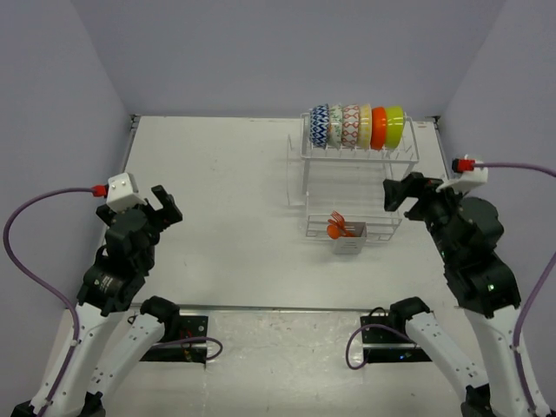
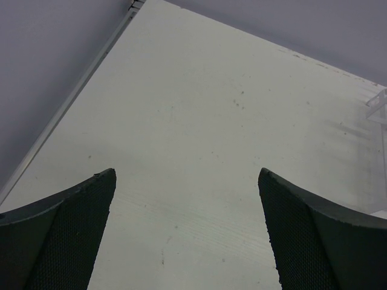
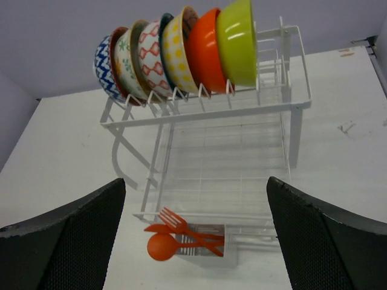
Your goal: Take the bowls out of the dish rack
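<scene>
Bowls (image 3: pixel 175 54) in rack (image 3: pixel 295 136); jaws wide, empty.

Left wrist: I get only fingertips (image 2: pixel 72 235) of left tool (image 2: pixel 186 175), rest cut by bottom edge; dish rack (image 2: pixel 379 99) just sliver at right edge. Right wrist: right tool (image 3: pixel 196 181) likewise cut off; bowls (image 3: pixel 151 54) overlap, each hiding next, only lime-green bowl (image 3: pixel 237 42) shows full face. Handle ends of orange utensils (image 3: pixel 162 246) hidden inside caddy (image 3: pixel 211 229); count unclear to me from top.

No lettering, label, brand, number or sign is being shown readably in any view; any fine marking on the bowls (image 3: pixel 175 57) is possibly being lost to distance.
</scene>
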